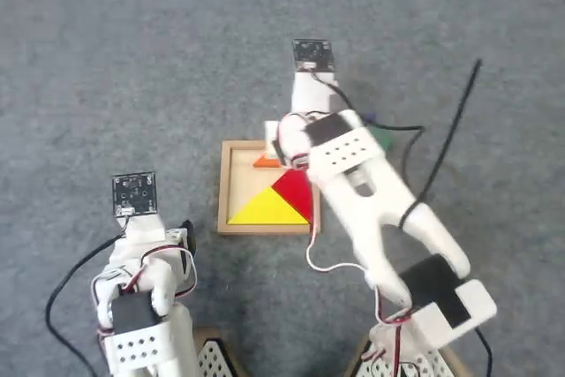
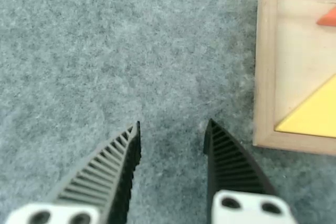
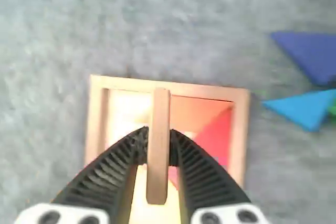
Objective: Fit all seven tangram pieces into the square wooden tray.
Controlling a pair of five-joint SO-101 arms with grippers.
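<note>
**Right pincer clamping a pale wooden piece over the tray**

The right pincer [image 3: 158, 135] is gripping a pale wooden piece [image 3: 159, 106] between its black ribbed fingers [image 3: 123, 163], holding it on edge so that only the thin side is showing. The piece is hanging above the square wooden tray [image 3: 168, 85], near the far rim as the right wrist view shows it.

Inside the tray, a yellow triangle [image 1: 263, 209] is lying along the near edge, and a red triangle [image 1: 296, 190] is sitting against it on the right side. A small orange piece [image 1: 265, 162] is lying near the far edge.

Outside the tray, a dark blue triangle [image 3: 310, 51] and a light blue triangle [image 3: 304, 107] are lying on the grey desk [image 1: 106, 86], close together beyond the tray's right rim.

The left pincer [image 2: 172, 135] is hovering released, its jaws spread and holding nothing, over bare desk just beside the tray's near left corner
</note>
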